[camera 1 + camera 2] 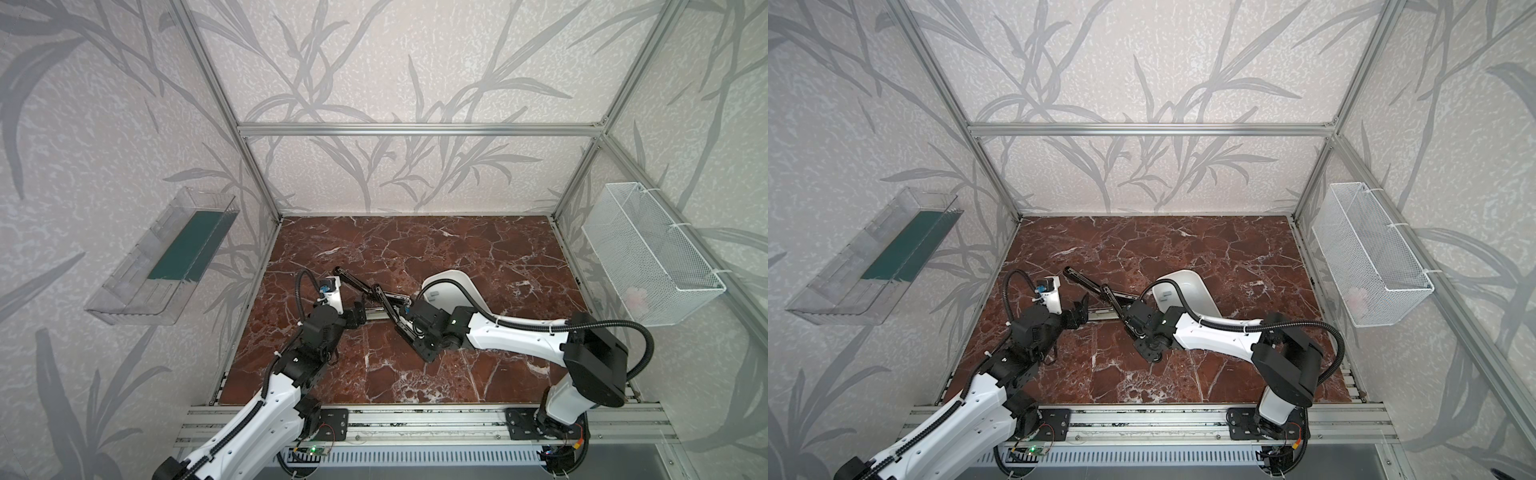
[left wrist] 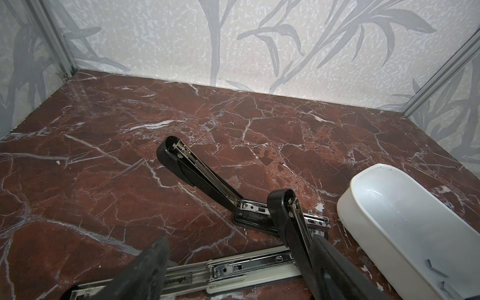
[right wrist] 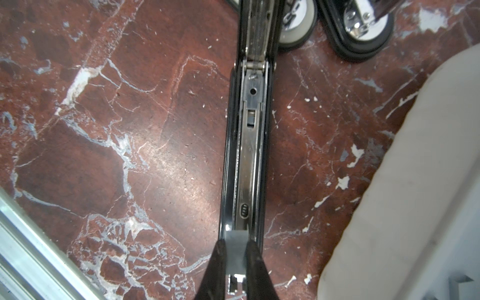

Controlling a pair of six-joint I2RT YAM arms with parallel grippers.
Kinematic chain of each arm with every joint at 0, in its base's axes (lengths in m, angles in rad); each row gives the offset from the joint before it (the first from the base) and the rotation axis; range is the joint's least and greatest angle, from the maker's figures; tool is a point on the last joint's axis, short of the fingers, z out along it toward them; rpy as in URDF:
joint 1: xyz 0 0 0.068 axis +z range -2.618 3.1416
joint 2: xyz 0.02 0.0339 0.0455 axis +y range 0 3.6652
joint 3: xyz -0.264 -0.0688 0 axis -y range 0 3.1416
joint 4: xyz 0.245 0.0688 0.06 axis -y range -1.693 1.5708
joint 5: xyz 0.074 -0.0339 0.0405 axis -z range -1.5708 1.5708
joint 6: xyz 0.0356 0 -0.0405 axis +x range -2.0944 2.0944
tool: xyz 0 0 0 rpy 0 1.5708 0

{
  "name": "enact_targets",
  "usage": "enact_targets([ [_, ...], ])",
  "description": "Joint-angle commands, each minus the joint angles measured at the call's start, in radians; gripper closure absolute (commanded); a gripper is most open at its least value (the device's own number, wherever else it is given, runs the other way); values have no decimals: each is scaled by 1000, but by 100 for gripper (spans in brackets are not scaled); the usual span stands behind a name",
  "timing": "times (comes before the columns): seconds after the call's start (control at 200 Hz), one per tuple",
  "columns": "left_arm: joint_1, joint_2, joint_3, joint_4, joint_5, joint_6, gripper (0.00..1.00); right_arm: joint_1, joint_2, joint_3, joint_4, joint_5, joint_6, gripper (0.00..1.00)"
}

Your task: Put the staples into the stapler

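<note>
We see the right jaws closed on a strip of the staples (image 3: 235,255), poised directly over the open channel of a black stapler (image 3: 249,155) on the counter (image 3: 130,155). Spare strips (image 2: 436,271) lie in the white tray (image 1: 453,275), at two o'clock from those jaws in both top views. At nine o'clock, the left jaws stand wide open above a white stapler (image 2: 233,270).

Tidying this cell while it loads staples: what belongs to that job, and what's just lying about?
In the job: black stapler under the right gripper; staple strip it grips; spare staples in white tray.
Lying about: far black stapler; white stapler; clear wall bin; wire basket.
</note>
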Motion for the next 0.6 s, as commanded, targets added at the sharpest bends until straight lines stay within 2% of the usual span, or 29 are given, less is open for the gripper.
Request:
enact_targets([
  [0.0,6,-2,-11,14,-16,-1,14,1,6,-11,-11,10,2,100],
  [0.595,6,-1,-13,17,-21,0,14,-7,14,-20,0,17,4,100],
])
